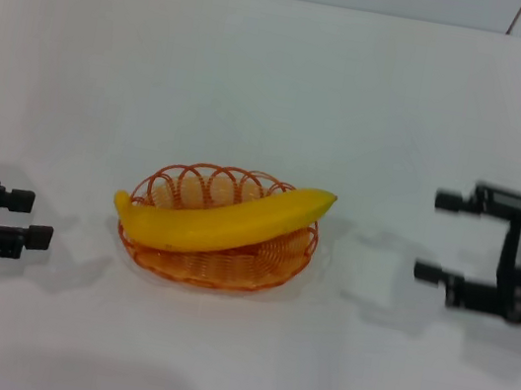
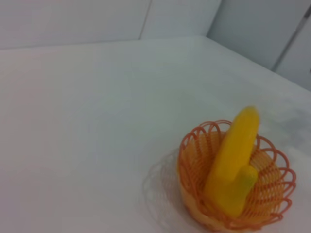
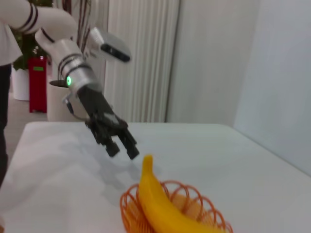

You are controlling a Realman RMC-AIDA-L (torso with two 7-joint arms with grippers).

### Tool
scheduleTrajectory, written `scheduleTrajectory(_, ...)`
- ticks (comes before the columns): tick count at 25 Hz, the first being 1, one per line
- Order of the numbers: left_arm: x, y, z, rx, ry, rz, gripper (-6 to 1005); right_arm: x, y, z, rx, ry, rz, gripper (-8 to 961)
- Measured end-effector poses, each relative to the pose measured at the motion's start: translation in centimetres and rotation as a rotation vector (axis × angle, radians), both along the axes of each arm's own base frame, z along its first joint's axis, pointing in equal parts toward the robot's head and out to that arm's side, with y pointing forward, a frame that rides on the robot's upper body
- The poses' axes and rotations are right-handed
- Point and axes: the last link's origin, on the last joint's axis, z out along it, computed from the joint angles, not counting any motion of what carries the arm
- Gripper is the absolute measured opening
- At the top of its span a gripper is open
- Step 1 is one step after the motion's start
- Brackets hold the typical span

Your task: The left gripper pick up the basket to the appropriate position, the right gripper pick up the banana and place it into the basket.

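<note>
The orange wire basket [image 1: 218,268] stands on the white table at the middle of the head view. The yellow banana [image 1: 227,217] lies across it, both ends resting over the rim. My left gripper [image 1: 31,219] is open and empty, low over the table to the left of the basket, apart from it. My right gripper [image 1: 434,235] is open and empty, to the right of the basket, well apart from it. The left wrist view shows the basket [image 2: 194,141] and banana [image 2: 233,160]. The right wrist view shows the banana [image 3: 160,204], the basket [image 3: 129,208] and the left gripper [image 3: 124,150] beyond.
The white table [image 1: 280,78] stretches around the basket and ends at a wall at the back. Beyond the table's left end the right wrist view shows a red object [image 3: 36,82] and pale curtains [image 3: 141,58].
</note>
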Motion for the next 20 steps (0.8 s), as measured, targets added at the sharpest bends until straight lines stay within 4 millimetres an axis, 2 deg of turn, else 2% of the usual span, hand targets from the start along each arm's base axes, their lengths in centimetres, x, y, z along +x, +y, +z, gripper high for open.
scheduleTrajectory(2, 0.0, 0.0, -0.1, 0.001, 0.008, -0.025, 707, 1.6, -0.9, -0.9, 0.023, -0.003, -0.001, 750)
scheduleTrajectory(5, 0.3, -0.2, -0.6, 0.006, 0.022, -0.103, 707, 2.9, -1.6, -2.9, 0.058, -0.018, 0.014, 750)
scheduleTrajectory(12, 0.6, -1.0, -2.6, 0.103, 0.049, -0.321, 707, 3.1, -1.2, -4.8, 0.048, 0.0, -0.043, 748)
scheduleTrajectory(16, 0.3, -0.8, -2.9, 0.185, 0.058, -0.337, 707, 2.7, -0.7, -5.3, 0.041, 0.005, -0.041, 748)
scheduleTrajectory(20, 0.2, -0.7, -3.1, 0.183, 0.067, -0.336, 707, 2.6, -0.2, -6.0, 0.032, -0.006, -0.052, 747)
